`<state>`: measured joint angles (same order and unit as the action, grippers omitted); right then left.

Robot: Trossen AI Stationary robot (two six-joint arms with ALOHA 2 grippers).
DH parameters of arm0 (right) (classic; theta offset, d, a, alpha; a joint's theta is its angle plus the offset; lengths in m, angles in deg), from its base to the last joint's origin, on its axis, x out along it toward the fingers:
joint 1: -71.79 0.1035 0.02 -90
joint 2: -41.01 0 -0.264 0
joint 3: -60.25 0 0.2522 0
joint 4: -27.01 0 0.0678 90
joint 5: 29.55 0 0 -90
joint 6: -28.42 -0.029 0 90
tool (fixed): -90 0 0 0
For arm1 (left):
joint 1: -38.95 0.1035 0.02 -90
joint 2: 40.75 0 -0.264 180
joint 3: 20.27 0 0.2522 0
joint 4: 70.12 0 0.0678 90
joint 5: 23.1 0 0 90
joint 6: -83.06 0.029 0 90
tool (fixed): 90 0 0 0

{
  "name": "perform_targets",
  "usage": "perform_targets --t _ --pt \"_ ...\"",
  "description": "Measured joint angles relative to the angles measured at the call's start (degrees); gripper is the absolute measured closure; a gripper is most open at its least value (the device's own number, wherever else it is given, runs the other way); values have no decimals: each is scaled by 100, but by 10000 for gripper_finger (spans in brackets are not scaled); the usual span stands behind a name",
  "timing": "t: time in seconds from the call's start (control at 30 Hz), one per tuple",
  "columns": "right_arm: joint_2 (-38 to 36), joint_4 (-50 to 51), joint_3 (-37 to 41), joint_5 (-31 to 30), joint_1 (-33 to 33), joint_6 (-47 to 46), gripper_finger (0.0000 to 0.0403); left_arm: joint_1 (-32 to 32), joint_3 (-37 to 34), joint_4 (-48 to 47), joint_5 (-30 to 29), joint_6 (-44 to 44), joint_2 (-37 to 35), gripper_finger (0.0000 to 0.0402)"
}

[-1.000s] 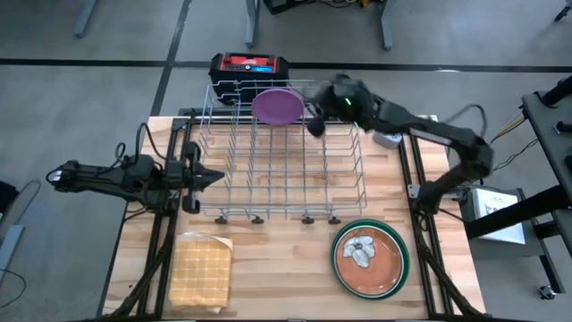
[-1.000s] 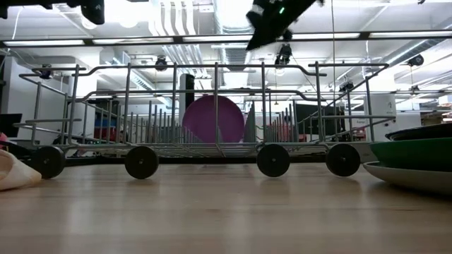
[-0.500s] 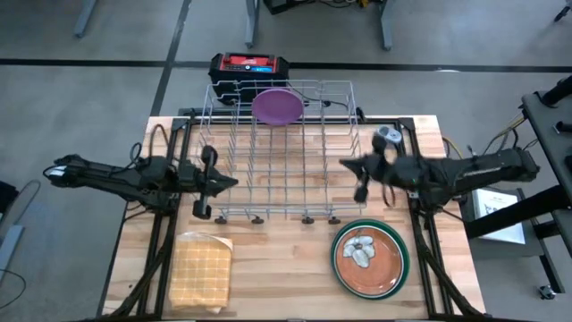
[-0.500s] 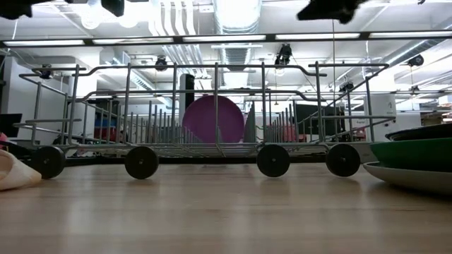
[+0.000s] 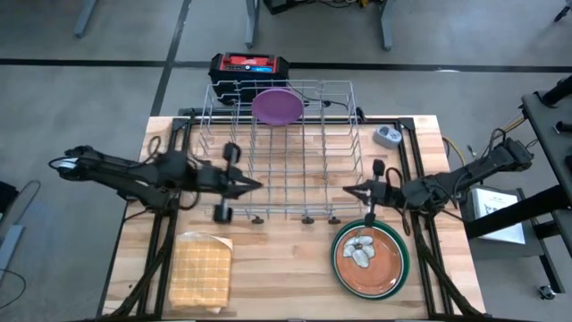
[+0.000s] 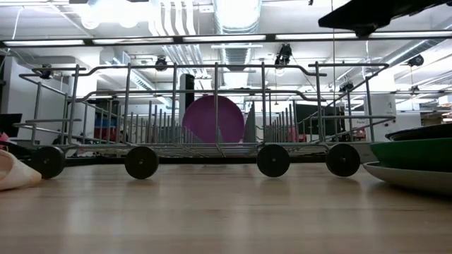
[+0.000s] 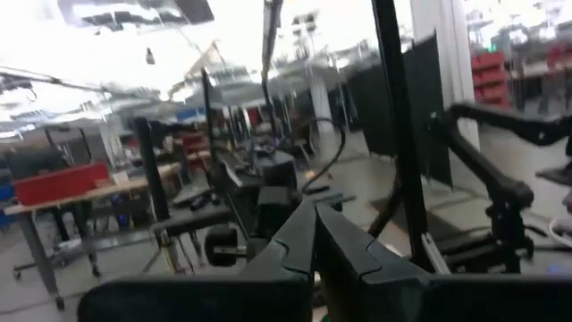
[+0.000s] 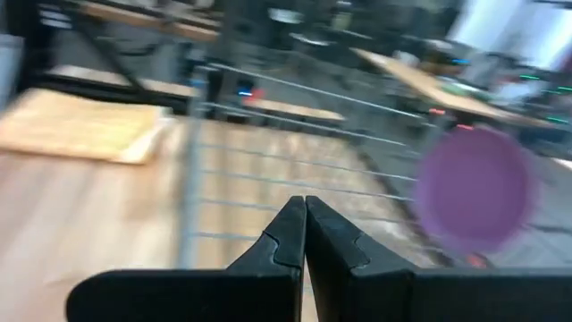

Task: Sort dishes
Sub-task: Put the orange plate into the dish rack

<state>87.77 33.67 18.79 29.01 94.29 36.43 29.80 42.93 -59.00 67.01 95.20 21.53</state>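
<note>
high view: wooden table under a wire rack (grey floor around), both grippers' jaws pressed together.

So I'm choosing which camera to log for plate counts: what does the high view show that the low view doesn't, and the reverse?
Only the high view shows the brown plate with grey blotches topping the stack, the tan cloth's waffle pattern, the small grey-blue gadget, and both grippers, left and right, shut and empty. Only the low view shows the stack edge-on, a green plate above a pale one, and the rack's wheels side-on. Both show the purple plate standing in the wire rack.
</note>
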Motion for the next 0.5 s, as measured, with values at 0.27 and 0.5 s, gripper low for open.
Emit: perform_targets --t 0.27,0.5 --pt "-3 38 26 438 30 153 403 -353 1303 -494 -88 551 1413 401" --pt "-20 75 41 459 301 88 403 -479 1968 -533 -531 686 2159 401"
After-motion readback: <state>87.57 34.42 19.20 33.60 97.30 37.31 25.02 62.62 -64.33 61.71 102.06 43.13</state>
